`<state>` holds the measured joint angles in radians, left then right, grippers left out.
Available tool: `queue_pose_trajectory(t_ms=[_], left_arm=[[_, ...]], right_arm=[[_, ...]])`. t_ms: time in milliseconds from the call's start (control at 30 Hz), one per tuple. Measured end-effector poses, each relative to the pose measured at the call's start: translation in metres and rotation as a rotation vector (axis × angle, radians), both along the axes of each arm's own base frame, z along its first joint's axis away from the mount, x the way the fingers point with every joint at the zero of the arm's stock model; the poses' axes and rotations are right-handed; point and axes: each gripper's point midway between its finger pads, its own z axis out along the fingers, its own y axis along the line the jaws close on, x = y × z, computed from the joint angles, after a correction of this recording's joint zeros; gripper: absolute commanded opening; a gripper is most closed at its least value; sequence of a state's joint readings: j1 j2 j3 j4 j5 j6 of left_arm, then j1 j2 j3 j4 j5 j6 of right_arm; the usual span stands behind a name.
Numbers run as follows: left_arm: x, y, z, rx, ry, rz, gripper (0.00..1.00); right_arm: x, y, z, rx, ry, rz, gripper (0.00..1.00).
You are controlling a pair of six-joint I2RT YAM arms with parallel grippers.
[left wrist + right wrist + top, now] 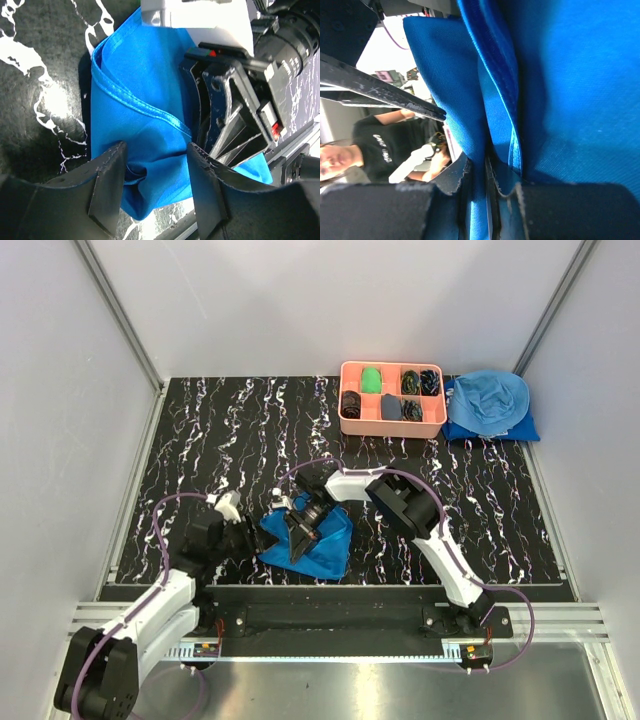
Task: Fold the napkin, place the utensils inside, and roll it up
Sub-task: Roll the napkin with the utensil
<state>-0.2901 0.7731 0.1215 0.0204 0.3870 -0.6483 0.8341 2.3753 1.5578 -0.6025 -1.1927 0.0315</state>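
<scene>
Far from my two arms, at the back of the black-and-white bench [200, 440], sits a pink tray [390, 428]. It has small dark things and one green thing in its boxes. Just to the right of the tray lies a pale blue heap of cloth [488, 400]. Both are well apart from my end effectors.

The napkin [325, 545] lies bunched up on the bench, right under my right end effector [480, 172]. Its fingers are pressed close together, with a fold of the blue cloth pinched between them.

My left end effector [156, 155] is just beside it, at the left edge of the napkin. Its fingers [107, 185] are wide apart, with a corner of the cloth between them. My right end effector is right in front of it, in the way.

My right wrist camera sees a person [380, 150] in a black shirt past the edge of the cloth. The words on the shirt are too blurry to read.
</scene>
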Motion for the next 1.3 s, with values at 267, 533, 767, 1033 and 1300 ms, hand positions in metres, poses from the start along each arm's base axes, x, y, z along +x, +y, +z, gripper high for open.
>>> queue_pose_trajectory(t_ms=[267,533,767,1033,1300], left_arm=[[-0.004,0.001,0.000,-0.013,-0.027,0.005,0.38],[-0.010,0.001,-0.008,-0.013,0.033,0.017,0.00],[-0.012,0.006,-0.015,0.014,0.133,0.066,0.00],[-0.010,0.012,-0.018,0.050,0.220,0.120,0.00],[-0.010,0.017,-0.018,0.074,0.248,0.149,0.00]], right_arm=[[0.002,0.000,0.002,-0.008,0.088,-0.014,0.18],[0.005,0.001,0.002,-0.012,0.104,-0.023,0.22],[0.012,0.000,0.015,-0.002,0.127,-0.044,0.59],[0.052,-0.016,0.037,-0.033,-0.151,-0.151,0.74],[0.036,-0.078,0.070,-0.023,-0.545,-0.250,0.75]])
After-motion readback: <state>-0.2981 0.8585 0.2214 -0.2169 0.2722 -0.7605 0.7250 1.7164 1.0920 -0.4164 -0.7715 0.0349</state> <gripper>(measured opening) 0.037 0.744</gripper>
